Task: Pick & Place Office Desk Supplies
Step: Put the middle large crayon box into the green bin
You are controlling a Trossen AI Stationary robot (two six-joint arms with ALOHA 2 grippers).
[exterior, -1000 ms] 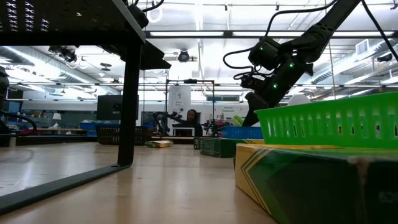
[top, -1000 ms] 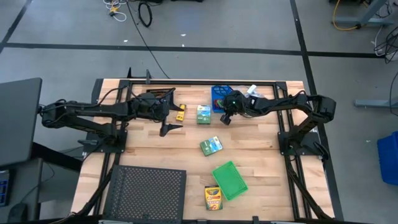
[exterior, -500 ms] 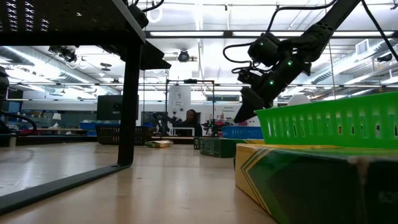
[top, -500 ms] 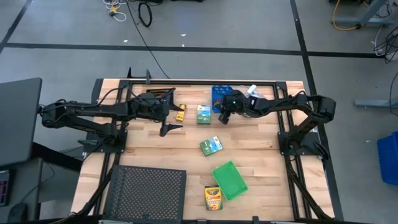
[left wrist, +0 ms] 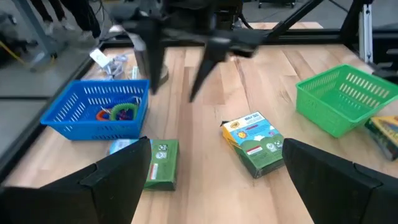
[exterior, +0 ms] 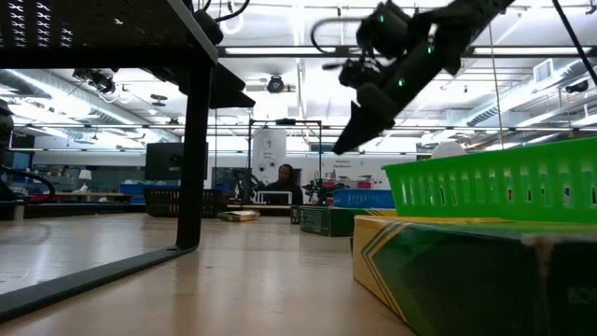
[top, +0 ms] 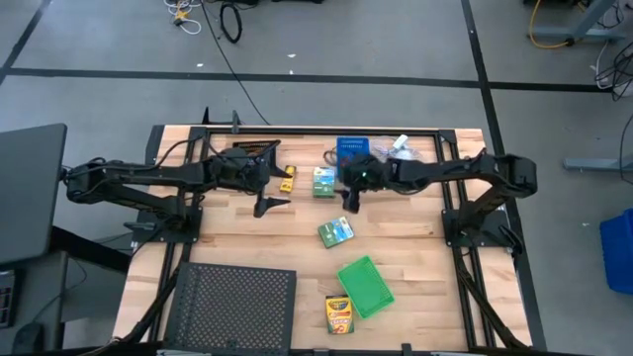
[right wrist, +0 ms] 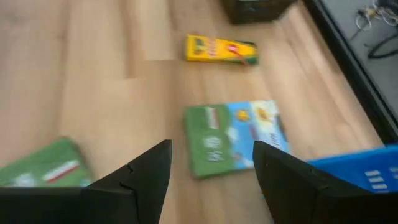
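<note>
Rubber-band loops (left wrist: 118, 113) in bin (left wrist: 93, 112) at table's (top: 247, 232) far edge; two boxes (top: 323, 182) (top: 336, 232) nearer, second bin (top: 366, 287) nearest.

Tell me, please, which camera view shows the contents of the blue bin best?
The left wrist view: it looks into the blue bin, showing coloured rubber-band loops inside. The high view has the bin partly hidden by the right arm; the low view shows only its side; the right wrist view catches only a corner.

A wooden table (top: 227, 232) carries two green-white boxes (top: 323, 182) (top: 336, 231), blue (top: 349, 150), green (top: 365, 287) and black bins (top: 254, 153), a crayon box (top: 339, 314) — plus a mesh tray (top: 234, 307).
</note>
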